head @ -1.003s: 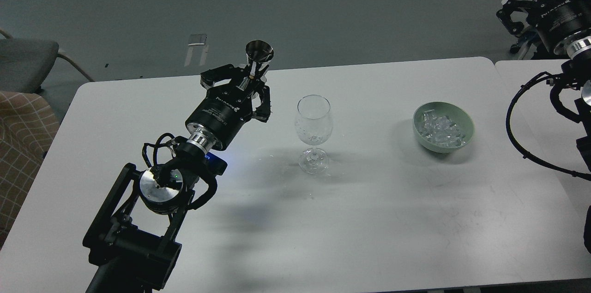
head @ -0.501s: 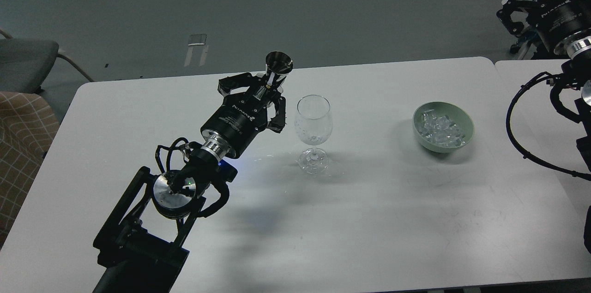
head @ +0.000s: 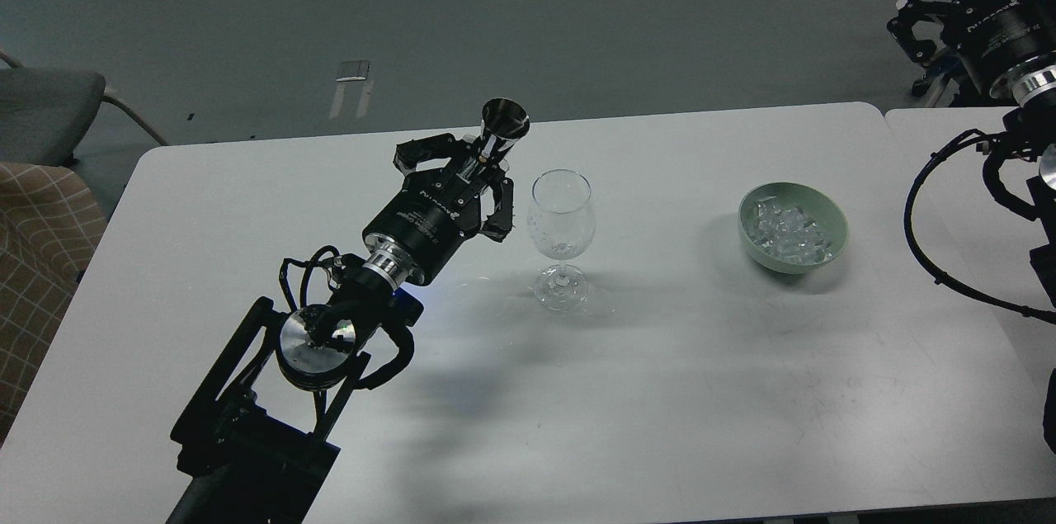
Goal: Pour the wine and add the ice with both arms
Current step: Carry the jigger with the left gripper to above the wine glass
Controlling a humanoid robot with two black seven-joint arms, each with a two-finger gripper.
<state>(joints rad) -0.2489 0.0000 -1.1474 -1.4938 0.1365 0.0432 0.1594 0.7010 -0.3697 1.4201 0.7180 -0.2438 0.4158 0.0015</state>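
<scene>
- A small metal cup (head: 503, 121) is pinched in the left gripper (head: 477, 169), centre-left of the frame, just left of the glass rim
- An upright wine glass (head: 562, 235) is seen at centre; no wine can be made out in it
- Ice (head: 789, 228) is heaped in a green bowl (head: 832, 220), right of centre, on the white table (head: 701, 392)
- The right gripper (head: 912, 21) is held at the upper right edge; it is spread open

White lettering runs along the left gripper's (head: 474, 169) black body and the right gripper's (head: 912, 16) body, too small to read.
</scene>
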